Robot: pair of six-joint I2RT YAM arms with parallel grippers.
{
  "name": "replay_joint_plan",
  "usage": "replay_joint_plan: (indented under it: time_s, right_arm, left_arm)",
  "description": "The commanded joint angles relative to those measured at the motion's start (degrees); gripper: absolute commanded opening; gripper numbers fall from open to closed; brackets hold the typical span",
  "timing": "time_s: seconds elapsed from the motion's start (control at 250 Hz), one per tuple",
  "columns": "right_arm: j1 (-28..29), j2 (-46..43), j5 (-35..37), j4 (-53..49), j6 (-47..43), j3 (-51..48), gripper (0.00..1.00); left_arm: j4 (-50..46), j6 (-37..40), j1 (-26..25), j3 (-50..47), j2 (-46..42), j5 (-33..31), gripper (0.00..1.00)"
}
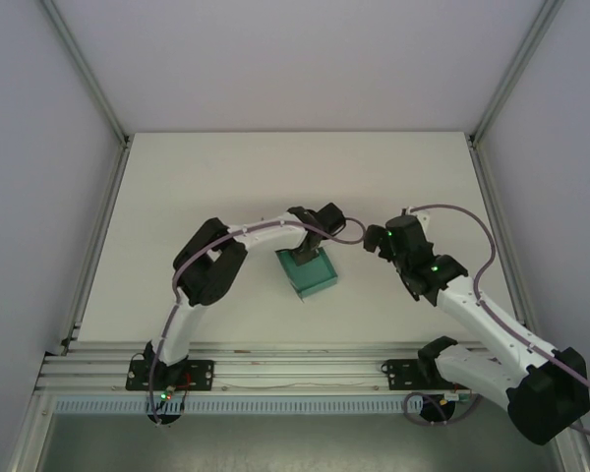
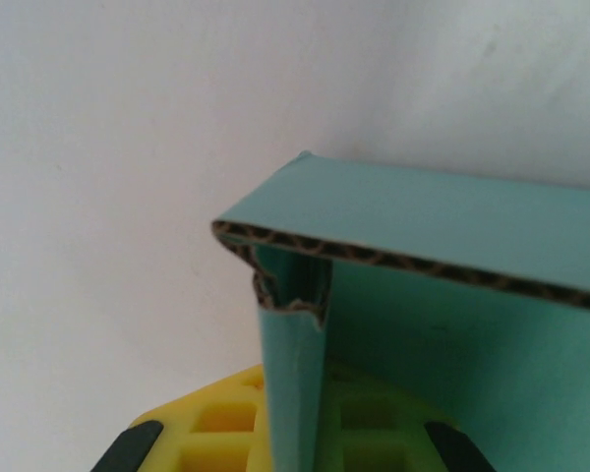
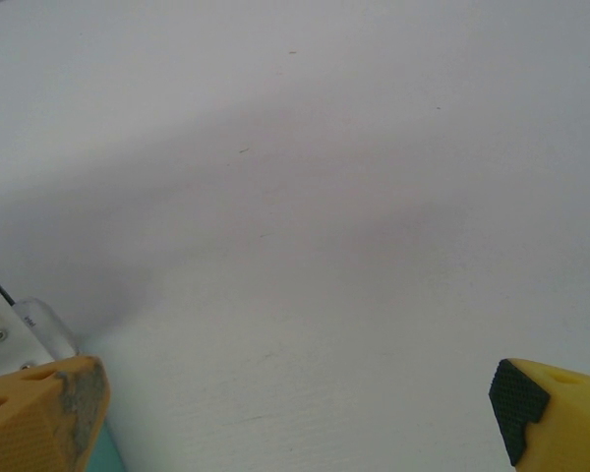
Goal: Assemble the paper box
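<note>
- Your L gripper (image 2: 290, 438) is clamped shut on one upright wall of the teal corrugated paper box (image 1: 311, 275). The wall runs edge-on straight thru its bite.
- R gripper (image 1: 374, 242) is spread wide w/ nothing in it, over bare table (image 3: 305, 197).
- From R, the box lies off to its left, near but apart. There's a teal sliver at the bottom-left of the right wrist view.
- Box looks near-square and skewed, so can't tell its long axis.
- L's already on it, so imo R has to come leftward for the next fold.
</note>
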Motion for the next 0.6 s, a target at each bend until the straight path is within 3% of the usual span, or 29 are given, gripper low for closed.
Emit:
replay_joint_plan:
  time_s: [0.0,0.052,0.096,0.212,0.376,0.472,0.548,0.596]
  right_arm:
    - [-1.0,-1.2,2.6,-1.5,2.0,-1.4,1.00]
    - [-1.4,-1.4,2.2,-1.6,2.1,-1.7,1.00]
    - [-1.7,-1.8,2.1,-1.9,2.1,-1.7,1.00]
    - [-1.9,-2.9,1.7,-2.8,1.3,-1.8,1.00]
    - [-2.1,-4.8,-0.1,-2.6,0.2,-2.3,1.00]
    - [-2.1,-5.8,-1.8,-1.8,-0.4,-2.8,1.00]
    - [-2.1,-6.4,-2.5,-1.3,-0.9,-3.1,1.00]
    - [-2.1,-6.5,-3.1,-1.3,-1.5,-3.1,1.00]
  left_arm:
    - [1.4,3.8,0.1,2.5,5.3,-5.3,0.00]
    - [1.7,4.8,0.1,2.6,5.5,-5.5,0.00]
    - [2.2,5.8,0.2,2.3,5.0,-5.5,0.20]
    - [3.1,7.9,0.5,0.8,1.9,-4.5,0.52]
    - [2.1,9.0,0.8,0.5,-3.7,-0.3,0.67]
    - [1.2,9.8,0.8,0.4,-6.6,3.3,0.80]
    - [1.3,10.1,0.8,0.3,-8.9,5.6,0.99]
    - [1.3,10.5,0.8,0.2,-10.3,7.1,1.00]
